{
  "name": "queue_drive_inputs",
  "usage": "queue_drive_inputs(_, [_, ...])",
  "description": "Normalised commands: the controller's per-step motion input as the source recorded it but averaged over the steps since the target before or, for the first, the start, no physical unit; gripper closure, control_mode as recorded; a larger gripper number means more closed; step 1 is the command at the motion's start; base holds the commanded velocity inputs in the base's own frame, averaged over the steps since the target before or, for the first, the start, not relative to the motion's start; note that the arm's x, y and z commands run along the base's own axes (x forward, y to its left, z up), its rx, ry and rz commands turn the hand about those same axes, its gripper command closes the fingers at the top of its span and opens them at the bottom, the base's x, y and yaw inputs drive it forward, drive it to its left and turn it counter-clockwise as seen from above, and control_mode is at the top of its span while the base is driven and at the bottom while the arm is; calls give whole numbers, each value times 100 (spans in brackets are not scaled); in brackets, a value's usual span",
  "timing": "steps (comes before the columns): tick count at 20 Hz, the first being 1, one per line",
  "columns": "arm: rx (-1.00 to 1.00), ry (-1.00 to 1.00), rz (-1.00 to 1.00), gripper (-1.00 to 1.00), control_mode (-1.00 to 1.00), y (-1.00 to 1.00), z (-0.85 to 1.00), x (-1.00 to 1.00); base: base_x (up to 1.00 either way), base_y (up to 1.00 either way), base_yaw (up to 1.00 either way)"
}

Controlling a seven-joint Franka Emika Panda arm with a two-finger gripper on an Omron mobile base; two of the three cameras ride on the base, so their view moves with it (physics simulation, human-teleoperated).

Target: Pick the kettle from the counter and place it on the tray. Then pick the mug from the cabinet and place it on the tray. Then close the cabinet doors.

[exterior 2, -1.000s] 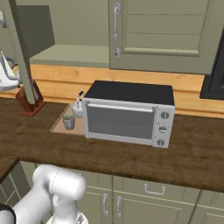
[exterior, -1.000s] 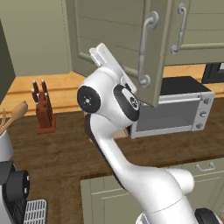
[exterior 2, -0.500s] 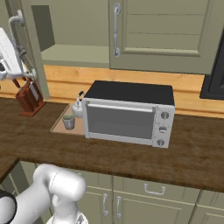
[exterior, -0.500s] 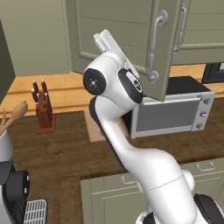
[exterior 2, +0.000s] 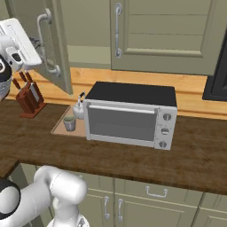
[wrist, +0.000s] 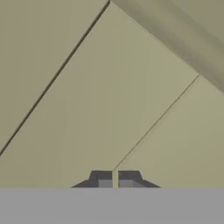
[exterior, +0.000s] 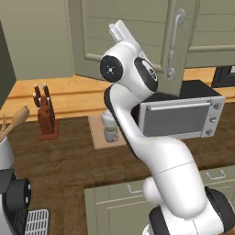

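Note:
My gripper (wrist: 116,180) is shut with nothing between its fingertips, pressed close against an olive-green panel of the left cabinet door (exterior 2: 56,53). That door stands ajar, its curved grey handle (exterior 2: 46,43) facing out, with my white hand (exterior 2: 18,39) just left of it. In the left base view the hand (exterior: 121,31) is raised high beside the same door (exterior: 170,50). The right cabinet door (exterior 2: 168,35) is shut. On the counter (exterior 2: 115,155) lies the tan tray (exterior 2: 60,129), holding the white kettle (exterior 2: 79,109) and the grey mug (exterior 2: 69,123), also seen as the mug (exterior: 111,134) and the kettle (exterior: 107,119).
A silver toaster oven (exterior 2: 131,116) stands right of the tray, nearly touching it. A knife block (exterior 2: 29,98) sits at the left against the wooden backsplash. A utensil holder with a wooden spoon (exterior: 10,126) is at the near left.
The left cabinet door has swung further toward shut, with my hand following against it up and to the right. The jaws have stayed together.

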Motion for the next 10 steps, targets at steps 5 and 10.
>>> queue_drive_inputs(5, [0,0,5,100,-100,-32,1,71,0,0,0])
queue_drive_inputs(10, [0,0,12,100,-100,-32,0,82,0,0,0])
